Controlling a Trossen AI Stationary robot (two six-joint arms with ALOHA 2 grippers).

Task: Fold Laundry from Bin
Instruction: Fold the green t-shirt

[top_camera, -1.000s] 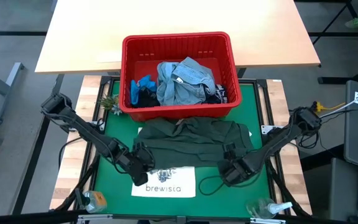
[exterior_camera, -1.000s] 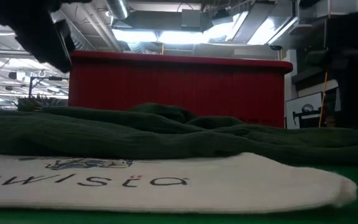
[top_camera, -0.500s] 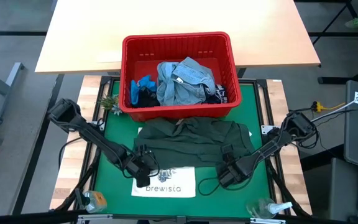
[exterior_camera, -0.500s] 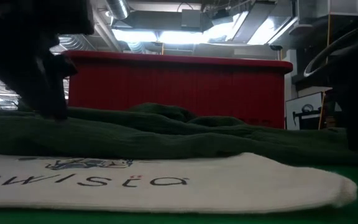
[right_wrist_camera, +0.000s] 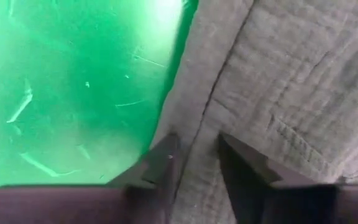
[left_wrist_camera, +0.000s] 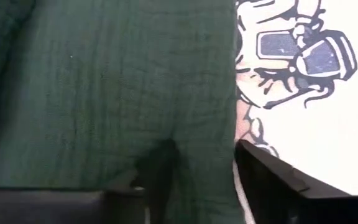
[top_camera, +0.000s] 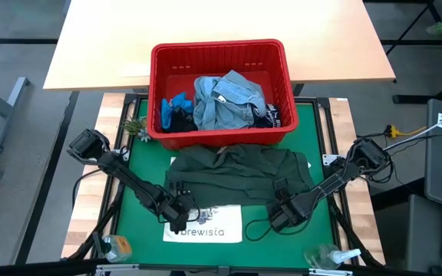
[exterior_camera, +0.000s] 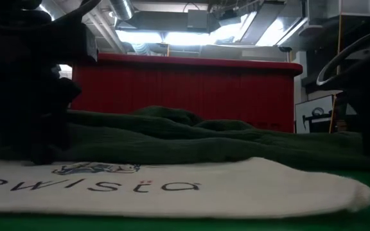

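Note:
The dark green garment (top_camera: pixel 236 172) lies spread on the green mat, in front of the red bin (top_camera: pixel 218 46). Denim and blue laundry (top_camera: pixel 225 103) is heaped in the bin. My left gripper (top_camera: pixel 176 218) is down at the garment's near left corner, open, its fingers astride the garment's edge (left_wrist_camera: pixel 219 124) beside the white tote bag (top_camera: pixel 213 228). My right gripper (top_camera: pixel 281 216) is down at the near right corner, open by a narrow gap, astride the hem (right_wrist_camera: pixel 197 93). My left gripper comes from above, slanting down. One fingertip (left_wrist_camera: pixel 161 163) stands on the green cloth, which creases at it; the other (left_wrist_camera: pixel 260 171) is over the tote bag beside the edge. The cloth lies flat. My right gripper points down with the hem strip (right_wrist_camera: pixel 199 140) between its fingertips, one (right_wrist_camera: pixel 163 158) at the mat's side, one (right_wrist_camera: pixel 241 158) on the cloth. The garment lies flat on the mat; whether it is pinched I cannot tell.
The tote bag lies under the garment's near edge, with a dark cord loop (top_camera: pixel 256 228) beside it. A small plant (top_camera: pixel 133 126) stands left of the bin. Bottles (top_camera: pixel 115 247) (top_camera: pixel 332 257) stand at the near corners. A tan table (top_camera: pixel 206 23) lies beyond the bin.
My left gripper has come down from above the garment onto its near left corner, moving slightly toward the near edge. My right gripper has sunk a little onto the near right corner, then kept still. The garment has stayed where it was.

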